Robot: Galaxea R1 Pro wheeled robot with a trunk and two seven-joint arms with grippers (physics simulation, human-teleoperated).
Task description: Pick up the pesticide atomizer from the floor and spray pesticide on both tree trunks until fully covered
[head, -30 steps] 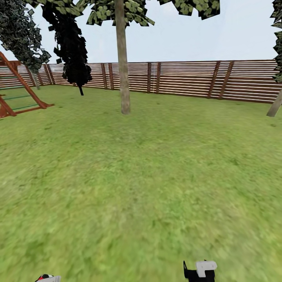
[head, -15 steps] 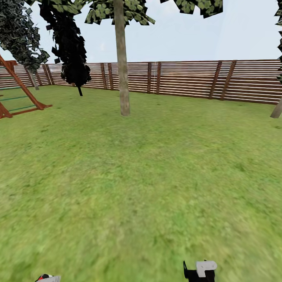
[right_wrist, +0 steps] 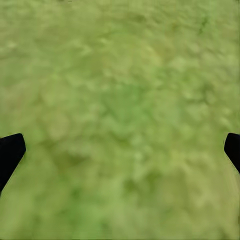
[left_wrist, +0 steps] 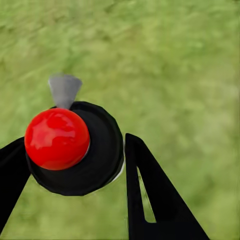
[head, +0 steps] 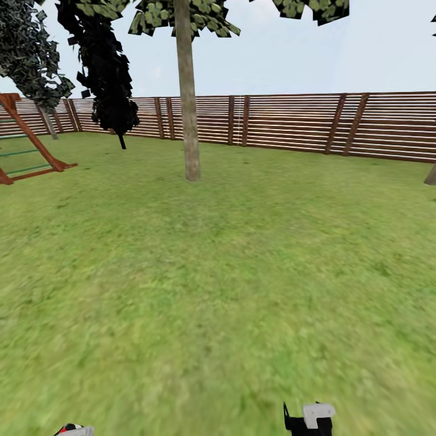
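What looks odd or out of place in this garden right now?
One tree by the fence has jet-black leaves, unlike the green ones on the tree trunk beside it. Otherwise the grass lies tidy, and the sprayer sits between the left gripper's fingers.

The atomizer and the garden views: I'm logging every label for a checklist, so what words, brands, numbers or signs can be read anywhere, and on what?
None: no text, number or sign can be read in any view.
The pesticide atomizer, held in the left tool, shows a plain red knob and a black body with no label.
The fence, the tree trunk and the grass bear no writing.
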